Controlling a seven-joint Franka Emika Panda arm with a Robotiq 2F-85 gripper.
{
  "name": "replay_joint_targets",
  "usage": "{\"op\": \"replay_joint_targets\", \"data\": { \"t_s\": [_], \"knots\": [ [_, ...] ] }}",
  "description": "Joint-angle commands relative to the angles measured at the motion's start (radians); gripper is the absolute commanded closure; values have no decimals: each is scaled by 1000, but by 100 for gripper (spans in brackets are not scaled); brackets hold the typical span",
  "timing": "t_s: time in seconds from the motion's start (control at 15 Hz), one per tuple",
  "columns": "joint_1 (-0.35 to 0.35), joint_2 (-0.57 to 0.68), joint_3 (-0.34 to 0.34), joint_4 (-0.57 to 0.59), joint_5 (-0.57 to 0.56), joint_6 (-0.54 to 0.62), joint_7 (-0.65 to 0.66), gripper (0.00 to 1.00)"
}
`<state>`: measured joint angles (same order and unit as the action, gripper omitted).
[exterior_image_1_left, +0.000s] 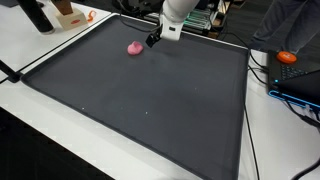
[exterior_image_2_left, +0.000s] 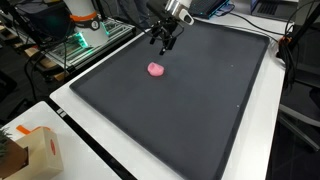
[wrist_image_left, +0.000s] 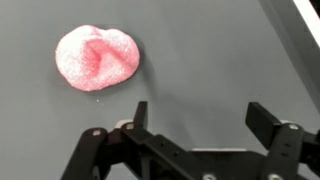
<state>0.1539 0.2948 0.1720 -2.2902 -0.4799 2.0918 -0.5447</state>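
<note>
Wrist view: the gripper (wrist_image_left: 200, 116) comes in from the lower edge with its two black fingers (wrist_image_left: 140, 112) spread wide and nothing between them; only bare dark mat shows in the gap. The pink lump (wrist_image_left: 97, 57) lies beyond the fingertips and off to one side. It is clear of the nearer finger and outside the span of the jaws.

In both exterior views the gripper (exterior_image_1_left: 153, 40) (exterior_image_2_left: 164, 42) points down and hangs low near the far edge of the black mat (exterior_image_1_left: 150, 110) (exterior_image_2_left: 200, 100). The pink lump (exterior_image_1_left: 134, 47) (exterior_image_2_left: 156, 69) rests on the mat just beside it.

The lump is rounded and rather flat, with a grainy, faintly glittering skin and a crease across its middle. It looks soft and light, like dough or foam, so it should yield under the pads rather than slide away. Whether it is sticky cannot be told. The best hold seems to be from above, across its narrower width, one finger on each side of the rounded rim and low to the mat.

The mat covers most of a white table (exterior_image_1_left: 275, 140). Well apart from the lump are an orange object (exterior_image_1_left: 288, 57) among cables and a cardboard box (exterior_image_2_left: 35, 150) at a corner.
</note>
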Motion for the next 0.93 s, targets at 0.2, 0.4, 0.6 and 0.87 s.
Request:
{"op": "replay_joint_targets", "data": {
  "t_s": [0.2,0.4,0.6,0.87],
  "knots": [
    [-4,33,-2,9,-34,34,-22,0],
    [-9,48,-6,33,-28,37,-18,0],
    [-18,64,-17,64,-18,36,-6,0],
    [-34,89,-31,110,6,31,10,0]
  ]
}}
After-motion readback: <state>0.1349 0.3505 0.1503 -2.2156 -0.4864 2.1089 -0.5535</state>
